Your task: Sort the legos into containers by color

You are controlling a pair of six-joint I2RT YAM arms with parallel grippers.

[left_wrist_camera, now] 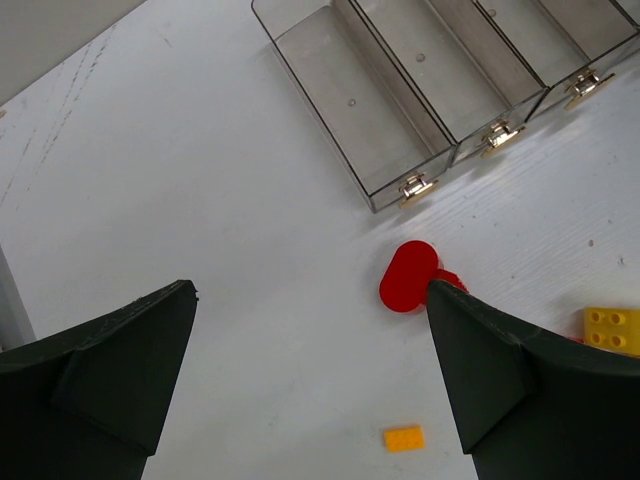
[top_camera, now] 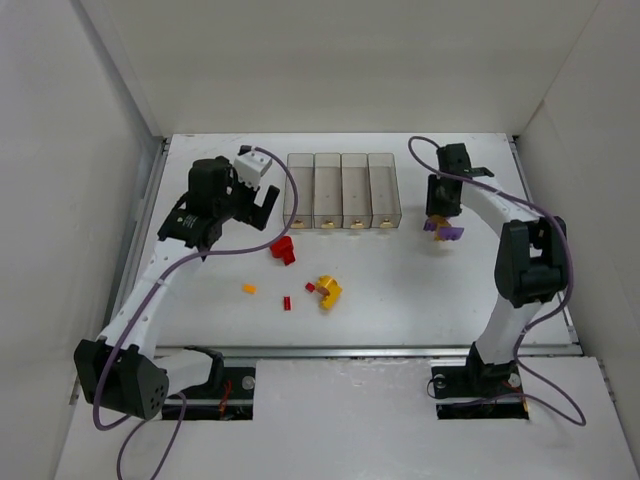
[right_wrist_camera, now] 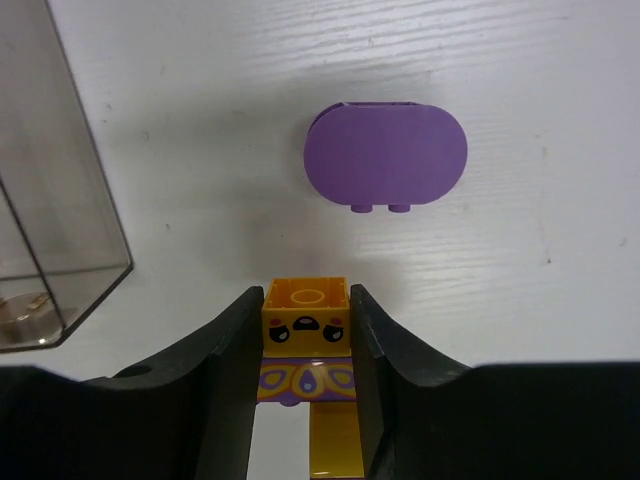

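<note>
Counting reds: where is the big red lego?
In the top view the big red lego sits left of centre, just below the leftmost container and the left gripper.

Arms: left arm (top_camera: 140, 300), right arm (top_camera: 500, 322), white tube links, bulky black joint housings. Purple cable (top_camera: 243, 249) loops loosely along each arm, trailing from base. White boxy block (top_camera: 252, 166) at left wrist. Grippers: left gripper (left_wrist_camera: 310, 290), right gripper (right_wrist_camera: 305, 295), matte black fingers (left_wrist_camera: 110, 370), thick, wedge-shaped, blunt-tipped. Black base mounts (top_camera: 478, 385).
</note>
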